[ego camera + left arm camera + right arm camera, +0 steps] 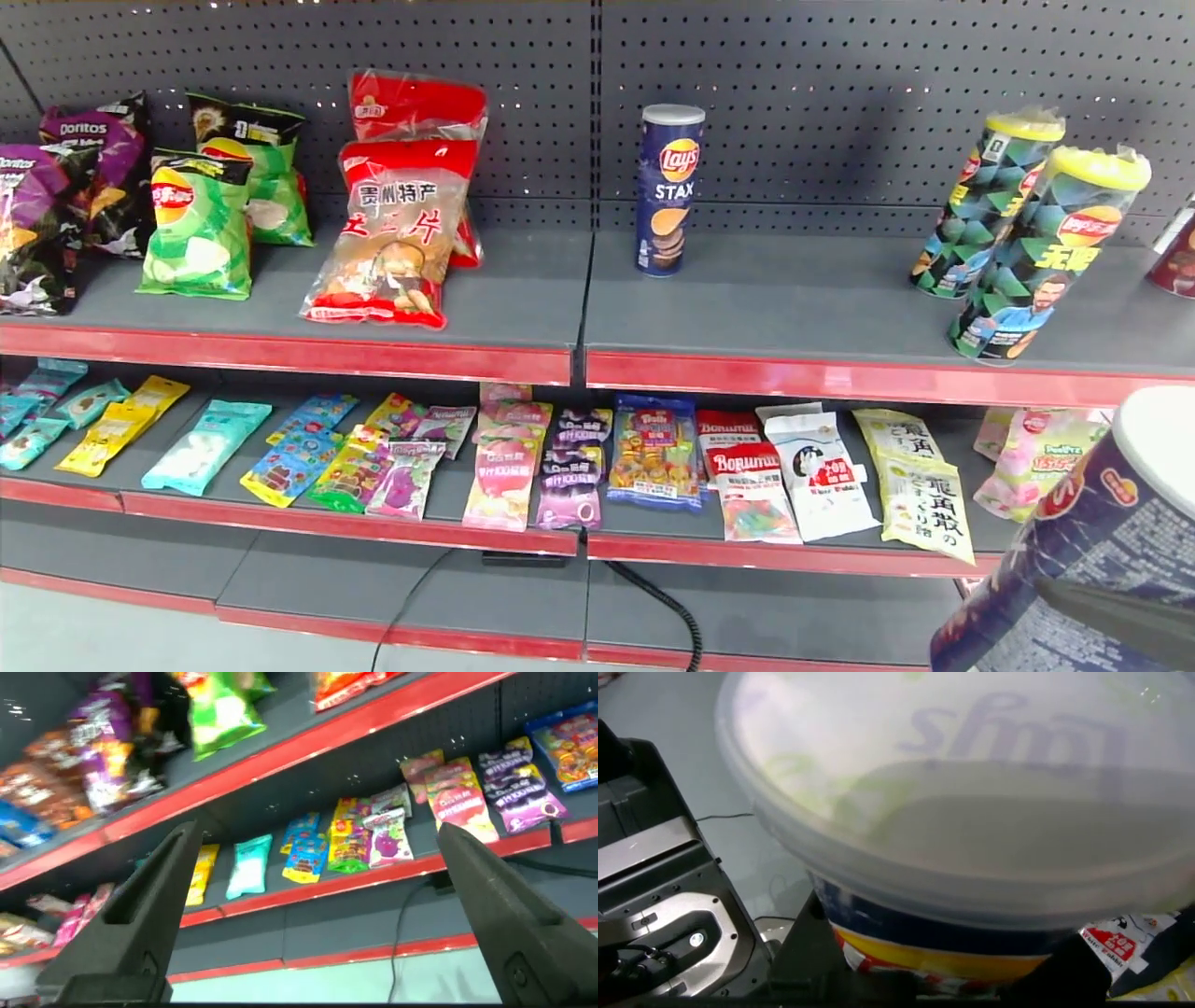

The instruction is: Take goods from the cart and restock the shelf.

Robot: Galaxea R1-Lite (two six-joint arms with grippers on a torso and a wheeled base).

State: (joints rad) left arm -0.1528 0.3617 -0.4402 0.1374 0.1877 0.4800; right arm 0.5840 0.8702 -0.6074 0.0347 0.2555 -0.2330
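Canister (1074,551), blue chip tube: likely light, stiff card wall, slick, dents easily. My right fingers (1130,616) clamp its body; I judge hold sound. Left fingers (159,905) apart.

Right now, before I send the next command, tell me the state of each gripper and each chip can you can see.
Left gripper: open, empty.
Right gripper: shut on the held can.
Held can: tilted, lid on.
Blue can on the top shelf: upright, lid on.
Rear yellow-lidded can: leaning, lid on.
Front yellow-lidded can: leaning, lid on.
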